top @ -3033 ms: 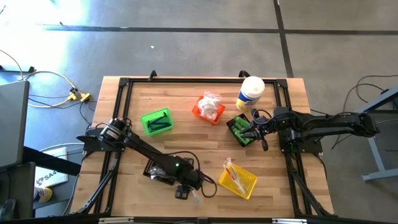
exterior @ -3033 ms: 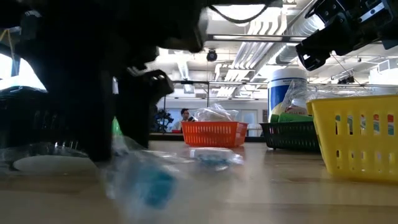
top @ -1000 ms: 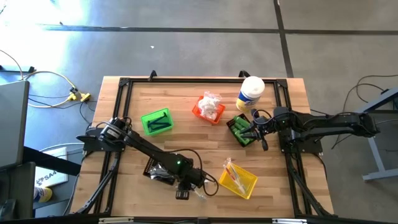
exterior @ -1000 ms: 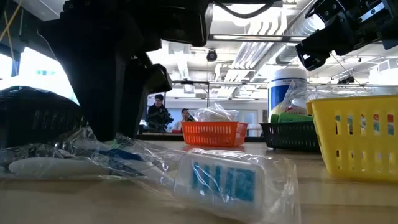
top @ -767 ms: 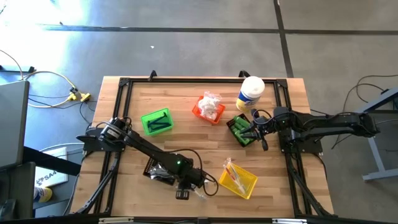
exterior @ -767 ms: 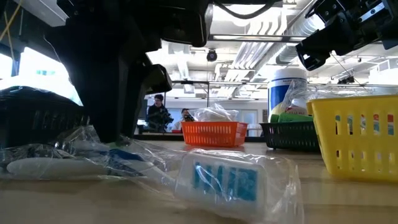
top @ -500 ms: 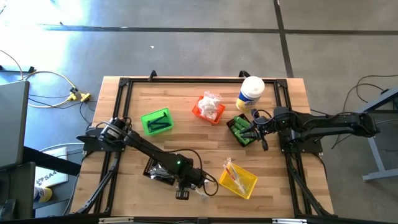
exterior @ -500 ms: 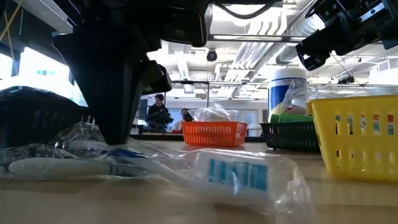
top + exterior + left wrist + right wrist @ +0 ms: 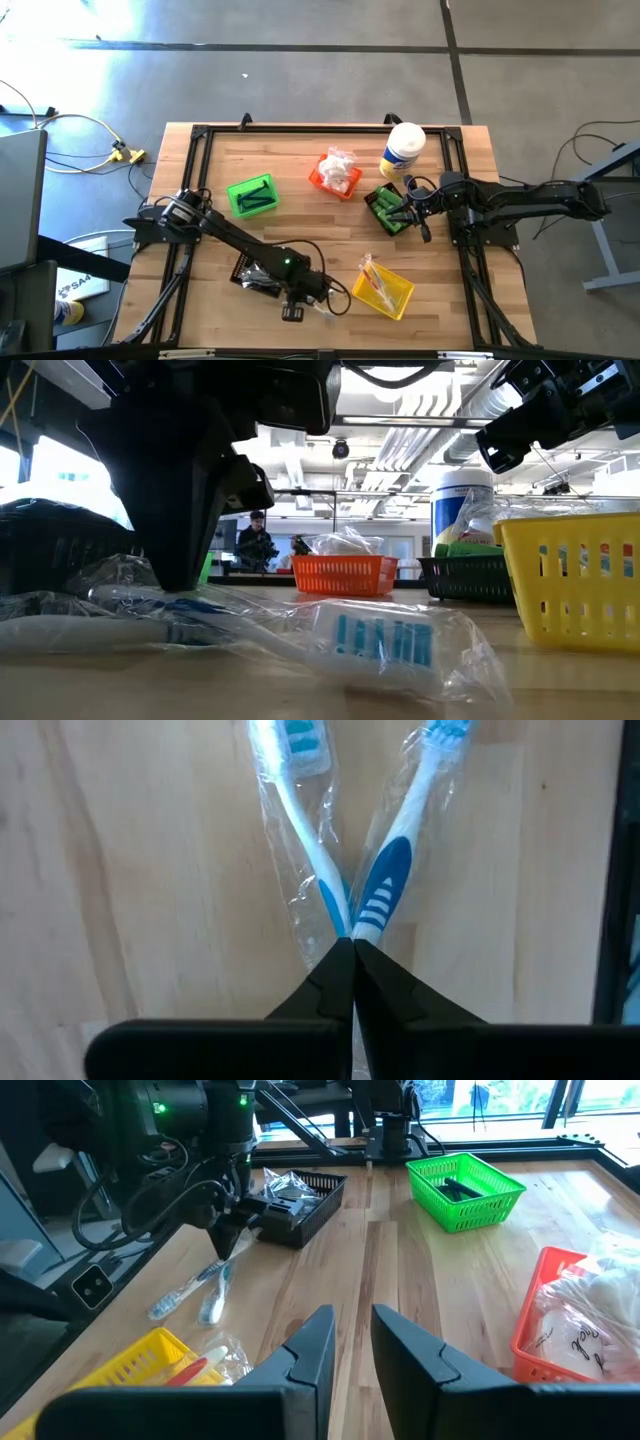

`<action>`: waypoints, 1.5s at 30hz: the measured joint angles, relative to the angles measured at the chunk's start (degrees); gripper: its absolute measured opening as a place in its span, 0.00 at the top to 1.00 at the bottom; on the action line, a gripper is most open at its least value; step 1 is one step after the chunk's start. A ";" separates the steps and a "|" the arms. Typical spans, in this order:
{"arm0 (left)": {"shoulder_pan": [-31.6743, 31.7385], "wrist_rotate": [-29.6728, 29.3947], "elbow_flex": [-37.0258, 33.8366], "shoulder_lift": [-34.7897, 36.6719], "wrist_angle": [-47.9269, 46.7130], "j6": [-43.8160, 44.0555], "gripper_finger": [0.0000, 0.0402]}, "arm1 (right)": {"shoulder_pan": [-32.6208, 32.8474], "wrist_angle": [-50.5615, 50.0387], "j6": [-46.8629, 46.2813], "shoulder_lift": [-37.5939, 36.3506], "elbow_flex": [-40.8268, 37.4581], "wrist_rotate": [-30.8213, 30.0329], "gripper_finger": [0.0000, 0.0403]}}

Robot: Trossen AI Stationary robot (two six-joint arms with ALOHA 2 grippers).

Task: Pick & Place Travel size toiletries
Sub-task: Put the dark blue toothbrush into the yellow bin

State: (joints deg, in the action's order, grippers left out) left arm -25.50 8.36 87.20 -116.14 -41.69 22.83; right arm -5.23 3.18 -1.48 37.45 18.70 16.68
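Observation:
Two clear-wrapped toothbrushes (image 9: 330,850) lie on the wood near the table's near edge, forming a V. One has a white and blue handle (image 9: 385,890). My left gripper (image 9: 352,945) points down at the spot where the V meets and is shut there. It also shows in the high view (image 9: 305,300) and the low view (image 9: 185,585). My right gripper (image 9: 352,1342) hangs mostly shut and empty above the dark bin (image 9: 385,210) at the right. My left gripper comes from above, its fingers pointing down, and closes at their free ends on the handle ends (image 9: 350,925) where the two wrapped toothbrushes meet. Whether it has one or both, I cannot tell. Both toothbrushes lie flat on the table (image 9: 195,1295), heads away from the fingers.
A black bin (image 9: 255,272) with clear-wrapped items stands just left of my left gripper. A yellow bin (image 9: 383,287) is to its right. Farther back are a green bin (image 9: 251,195), an orange bin (image 9: 335,175) with white packets, and a white canister (image 9: 403,150).
In the low view my left gripper's dark outline has narrowed to a point at the table. The wrapped toothbrush head in front of it has slid a little toward the table's right edge.

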 joint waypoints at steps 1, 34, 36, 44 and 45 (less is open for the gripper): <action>0.00 -0.48 0.00 0.01 -0.01 0.00 1.00 | 0.00 -0.02 0.00 0.00 0.00 0.01 0.85; 0.83 -3.68 1.20 0.20 -0.50 4.26 1.00 | 0.00 -0.02 0.02 0.00 0.00 -0.01 0.85; 0.92 -2.96 1.20 0.20 -0.47 4.43 1.00 | 0.00 -0.02 0.02 0.00 0.00 0.00 0.85; 1.55 -2.78 1.18 2.00 -0.89 3.78 1.00 | 0.00 -0.02 0.02 0.00 0.00 -0.01 0.85; 1.65 -2.92 1.20 2.84 -0.93 3.78 1.00 | 0.00 -0.02 0.02 0.00 0.00 -0.01 0.85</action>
State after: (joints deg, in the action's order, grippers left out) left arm -23.85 5.44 88.40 -113.30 -42.62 26.61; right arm -5.23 3.16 -1.45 37.45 18.70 16.67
